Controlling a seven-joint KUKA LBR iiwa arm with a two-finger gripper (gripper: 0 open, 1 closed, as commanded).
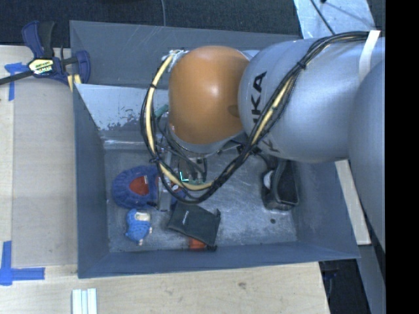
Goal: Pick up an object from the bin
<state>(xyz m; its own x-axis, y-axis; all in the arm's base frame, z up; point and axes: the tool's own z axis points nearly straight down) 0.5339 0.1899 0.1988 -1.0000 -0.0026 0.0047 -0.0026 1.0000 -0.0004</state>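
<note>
My gripper (188, 169) hangs low in the middle of the bin, mostly hidden under the arm's orange dome. Just left of it lies a round blue thing with a red centre (134, 186). A flat black box (193, 223) lies tilted right below the gripper, close to the bin's front wall. A small blue and white toy (138, 225) sits in front of the blue round thing. I see nothing held by the gripper.
A small orange thing (196, 244) peeks out at the black box's front edge. A black and white object (280, 187) lies at the bin's right side, partly under the arm. The arm and its cables cover the bin's back half.
</note>
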